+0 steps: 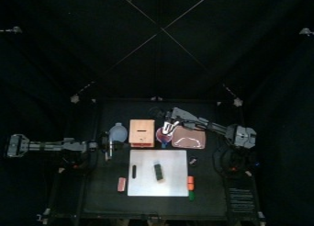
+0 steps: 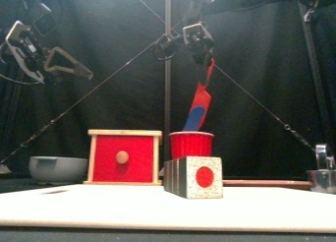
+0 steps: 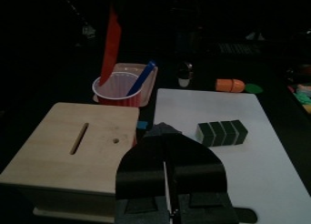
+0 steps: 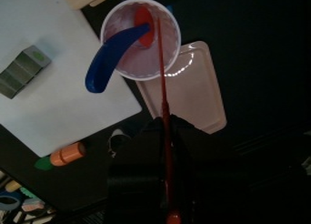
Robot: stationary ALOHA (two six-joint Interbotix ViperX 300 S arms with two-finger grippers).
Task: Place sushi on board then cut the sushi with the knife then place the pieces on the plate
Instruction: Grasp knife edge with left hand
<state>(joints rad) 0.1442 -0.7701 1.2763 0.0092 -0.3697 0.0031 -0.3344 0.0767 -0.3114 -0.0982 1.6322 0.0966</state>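
A dark green sushi roll (image 1: 161, 171) (image 2: 194, 177) lies on the white cutting board (image 1: 145, 161). Behind it stands the red cup (image 2: 192, 145) with the blue knife (image 2: 195, 115) still leaning inside. My right gripper (image 2: 199, 44) (image 4: 162, 127) hangs above the cup, holding the red knife (image 2: 203, 84) (image 4: 155, 82), whose blade points into the cup. My left gripper (image 1: 108, 147) (image 3: 162, 141) hovers shut and holds nothing, left of the board. The pink plate (image 1: 190, 138) lies flat behind the board on the right.
The wooden box (image 2: 124, 157) shows its red drawer front; a blue-grey bowl (image 2: 58, 168) sits left of it. A metal cutter (image 2: 321, 177) stands at the far right. Small toy foods lie on the table: one off the board's front left corner (image 1: 120, 183), one off its front right corner (image 1: 190, 182).
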